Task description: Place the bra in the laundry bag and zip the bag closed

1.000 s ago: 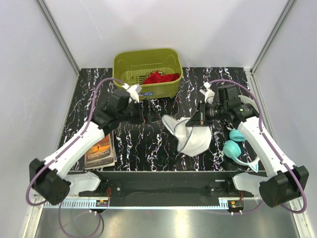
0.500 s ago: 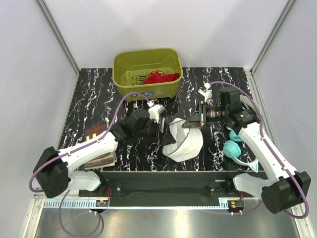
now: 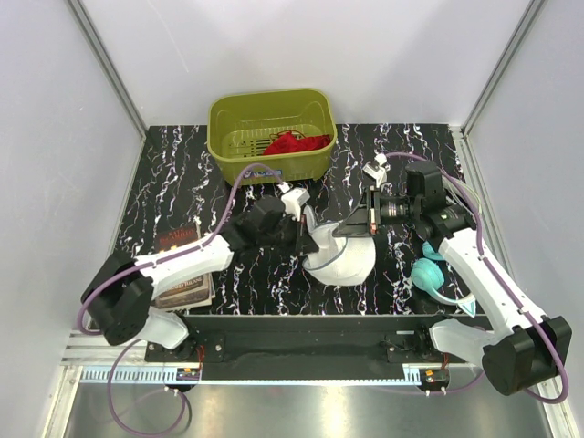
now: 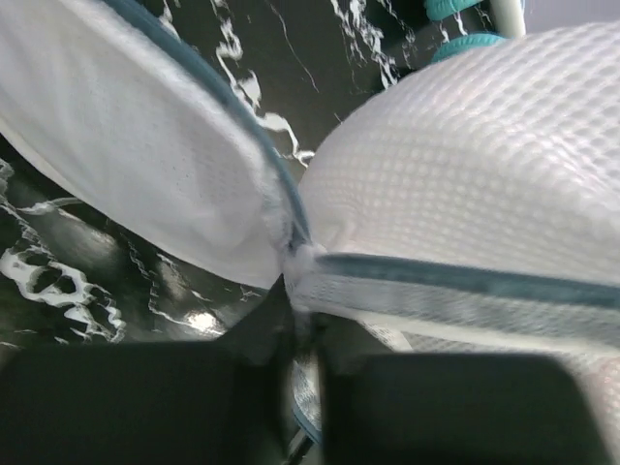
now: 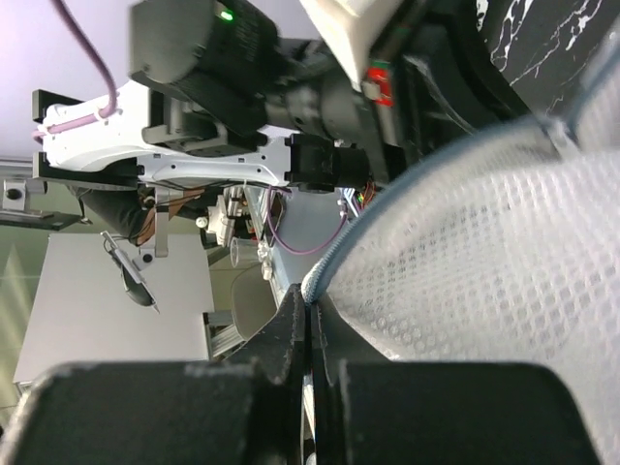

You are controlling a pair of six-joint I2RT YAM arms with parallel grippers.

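Observation:
The white mesh laundry bag [image 3: 345,258] hangs partly lifted above the black marbled table, held from both sides. On its left side, my left gripper [image 3: 305,239] is shut on the grey zipper rim; the left wrist view shows the jaws [image 4: 302,291] pinched on the seam where the bag [image 4: 465,194] and its flap meet. From the right, my right gripper [image 3: 352,228] is shut on the upper rim [image 5: 310,302] of the bag [image 5: 484,281]. The red bra [image 3: 294,143] lies inside the olive-green basket [image 3: 228,119], away from both grippers.
The basket stands at the back centre of the table. A book [image 3: 185,274] lies under my left arm at the front left. A teal rounded item [image 3: 429,274] rests by my right arm at the front right.
My left arm swung right from in front of the basket to the bag and its jaws went from open to shut on the rim. The bag shifted and bunched between the grippers.

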